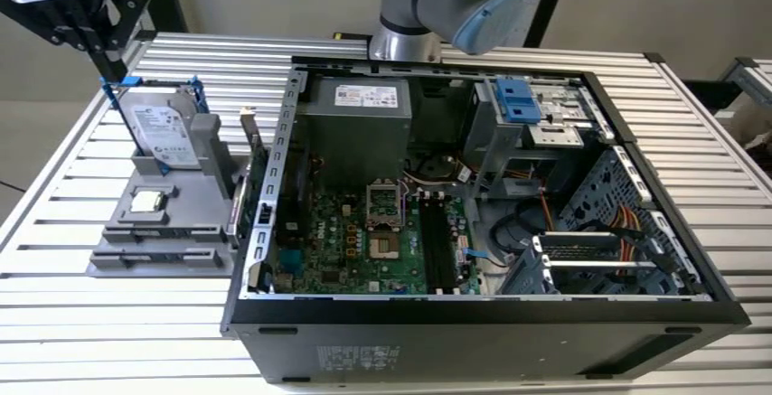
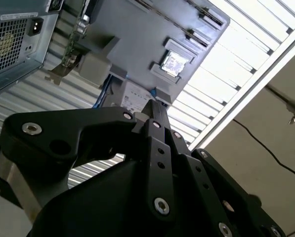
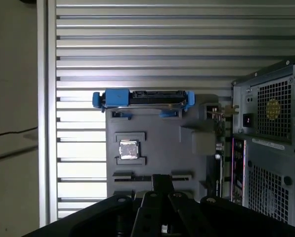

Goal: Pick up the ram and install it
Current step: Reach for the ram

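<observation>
Slatted metal surface [image 1: 211, 61], pale, ribs running side to side. Carries two things directly: an open dark computer case [image 1: 483, 332] toward the exterior view's right, and a grey plastic holder [image 1: 157, 255] just beside it, toward the exterior view's left.

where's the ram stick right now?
In the exterior view the ram stands on edge in the gray holder, on the exterior view's left of the open computer case, at the holder's front, in front of the small square CPU.
</observation>
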Robot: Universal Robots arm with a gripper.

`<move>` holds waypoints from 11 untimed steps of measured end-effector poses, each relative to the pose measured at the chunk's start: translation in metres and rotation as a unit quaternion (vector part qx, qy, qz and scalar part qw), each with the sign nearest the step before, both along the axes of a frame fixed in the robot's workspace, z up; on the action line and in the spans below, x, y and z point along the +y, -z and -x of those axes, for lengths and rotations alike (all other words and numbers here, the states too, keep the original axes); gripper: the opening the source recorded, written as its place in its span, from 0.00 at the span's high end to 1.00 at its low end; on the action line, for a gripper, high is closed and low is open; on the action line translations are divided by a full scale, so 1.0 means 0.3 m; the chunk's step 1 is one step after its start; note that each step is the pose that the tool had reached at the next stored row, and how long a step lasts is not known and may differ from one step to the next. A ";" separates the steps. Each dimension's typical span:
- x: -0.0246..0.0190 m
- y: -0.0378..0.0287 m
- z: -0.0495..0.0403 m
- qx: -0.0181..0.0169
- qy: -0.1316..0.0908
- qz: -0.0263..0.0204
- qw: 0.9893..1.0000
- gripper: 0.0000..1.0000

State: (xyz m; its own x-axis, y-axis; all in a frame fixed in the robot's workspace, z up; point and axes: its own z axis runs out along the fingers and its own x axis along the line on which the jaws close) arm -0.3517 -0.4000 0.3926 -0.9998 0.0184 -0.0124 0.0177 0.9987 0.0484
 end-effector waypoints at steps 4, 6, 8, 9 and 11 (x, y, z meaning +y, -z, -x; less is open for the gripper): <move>-0.020 0.000 0.000 0.000 0.000 0.000 1.000 1.00; -0.032 0.000 0.000 0.000 0.000 0.000 1.000 1.00; -0.043 0.000 0.000 0.000 0.000 0.000 1.000 1.00; -0.048 0.000 0.000 0.000 0.000 0.000 1.000 1.00; -0.057 0.000 0.000 0.000 0.000 0.000 1.000 1.00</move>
State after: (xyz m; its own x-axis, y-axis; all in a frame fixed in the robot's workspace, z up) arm -0.3516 -0.4172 0.3926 -0.9998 0.0183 -0.0124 0.0177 0.9987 0.0484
